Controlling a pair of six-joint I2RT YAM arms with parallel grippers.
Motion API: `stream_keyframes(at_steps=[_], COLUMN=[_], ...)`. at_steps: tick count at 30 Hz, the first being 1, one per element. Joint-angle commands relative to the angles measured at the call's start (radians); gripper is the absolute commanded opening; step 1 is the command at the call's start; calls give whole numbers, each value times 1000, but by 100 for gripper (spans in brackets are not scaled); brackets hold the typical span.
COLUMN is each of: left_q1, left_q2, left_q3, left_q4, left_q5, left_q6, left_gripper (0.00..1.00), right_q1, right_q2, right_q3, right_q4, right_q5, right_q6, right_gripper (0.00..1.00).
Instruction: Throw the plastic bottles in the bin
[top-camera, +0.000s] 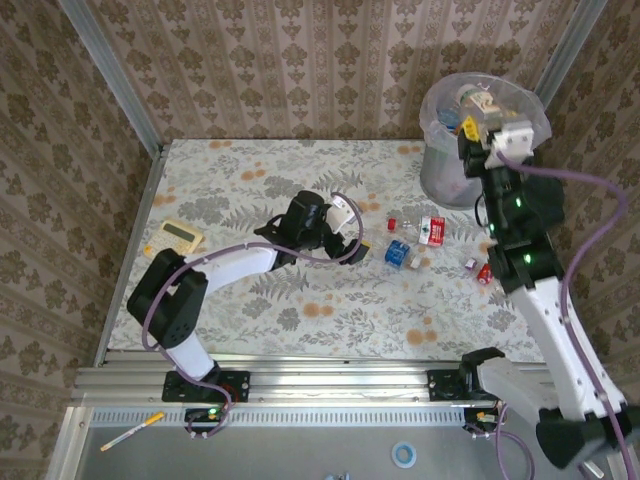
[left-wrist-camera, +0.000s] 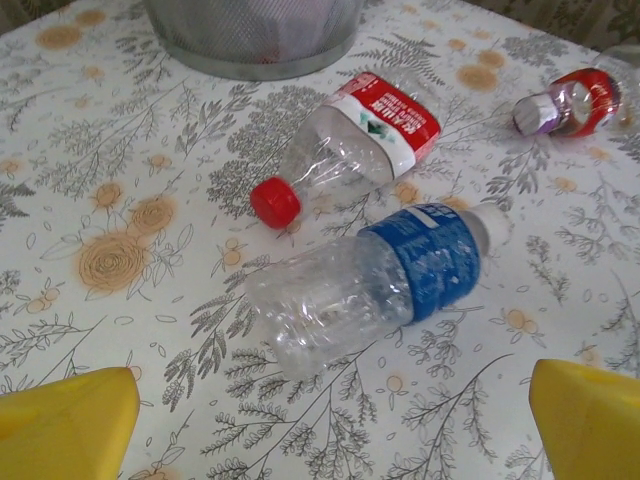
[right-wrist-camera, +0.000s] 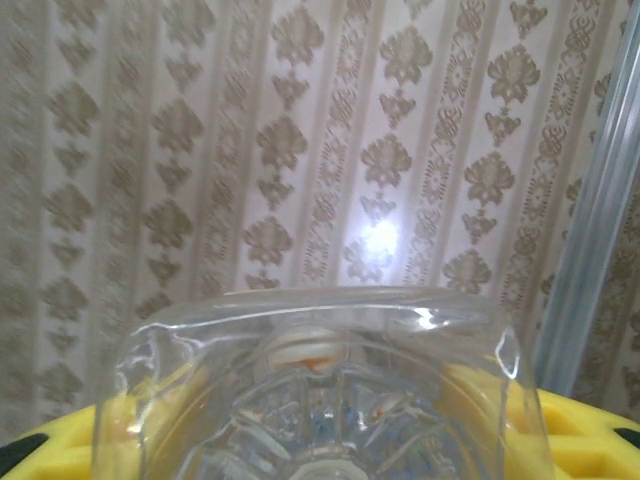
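My left gripper (left-wrist-camera: 325, 430) is open just above the table, and its yellow fingertips (left-wrist-camera: 62, 420) stand wide apart. Just ahead of it lies a clear bottle with a blue label (left-wrist-camera: 380, 280). Beyond that lie a red-capped, red-labelled bottle (left-wrist-camera: 350, 150) and a small red bottle (left-wrist-camera: 575, 100). From above, the left gripper (top-camera: 355, 248) sits left of the blue-labelled bottle (top-camera: 398, 252) and the red-labelled one (top-camera: 431, 230). My right gripper (top-camera: 478, 118) is raised over the grey bin (top-camera: 447, 175), shut on a clear bottle (right-wrist-camera: 320, 390) between its yellow fingers (right-wrist-camera: 565, 440).
A yellow calculator (top-camera: 173, 237) lies at the table's left side. The bin's mesh base (left-wrist-camera: 250, 35) stands close behind the bottles. The small red bottle (top-camera: 484, 272) lies by the right arm. Wallpapered walls enclose the table. A pen (top-camera: 130, 432) and a tape roll (top-camera: 403, 455) lie below the rail.
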Motion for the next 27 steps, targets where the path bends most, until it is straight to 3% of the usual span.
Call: stream_keyframes(at_steps=[1,4,6,9,11,23,27], left_q1=[11,19,23,26,25,25,22], left_q2=[29,58,76,100,110,149,139], left_q3=[58,90,105,132,132,187,203], left_q4=[33,22,22,3,11,-104,-170], left_q5=[34,54,56,65,70,49,42], left_q6=[-9,-5,-7,-16,-30,-62,-92], left_gripper=[100,100,100,100,100,100,100], right_q1=[-56,-129,-151,-132,-138,-140,-137], right_q2=[151,422,592,745,746,468,386], right_q3=[241,632,866,1125,1133,855,767], right_q4=[-195,-656,-899,-1120,-1128,-1077,-1173], right_q5=[114,137,168,249,237,87,-132], right_q6=[-24,112,162,162,175,212,284], right_gripper=[39,50,75,93,98,100,100])
